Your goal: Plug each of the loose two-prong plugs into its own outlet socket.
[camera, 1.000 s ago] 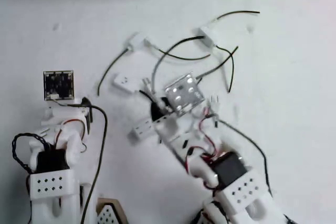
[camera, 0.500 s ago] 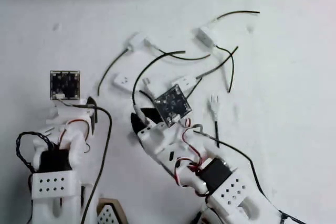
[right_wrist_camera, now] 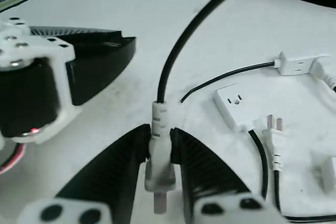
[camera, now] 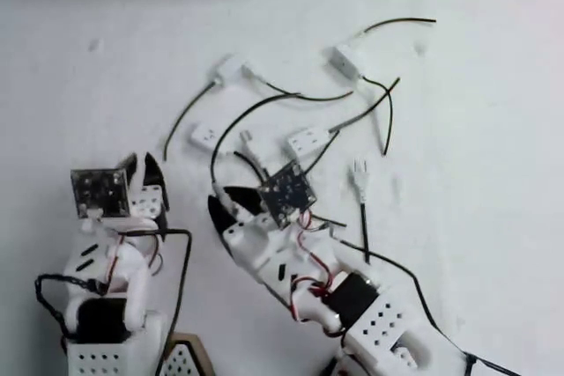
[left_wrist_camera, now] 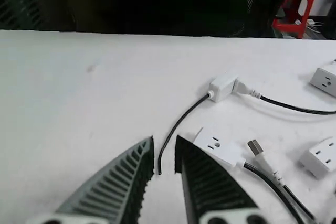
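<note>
Right gripper (right_wrist_camera: 159, 132) clamping the held plug (right_wrist_camera: 159, 174) by its white body, fingers tight against both sides. The black cord (right_wrist_camera: 173, 61) is rising out of the plug.

In the high view the right gripper (camera: 227, 202) is sitting near table centre, with the cord arcing toward 12 o'clock.

Nearest socket (camera: 207, 136) lying at 11 o'clock of it, apart. Second socket (camera: 308, 141) lying at 2 o'clock. Loose plug (camera: 359, 171) lying near 3 o'clock, prongs pointing to 12.

Left gripper (camera: 143, 173) sitting at 9 o'clock of the right one. Its fingers (left_wrist_camera: 205, 182) are parting only narrowly and gripping nothing.

Print on the sockets is too small to tell.

Table (camera: 493, 173) running wide and white toward 3 o'clock, its far edge lying along 12.
</note>
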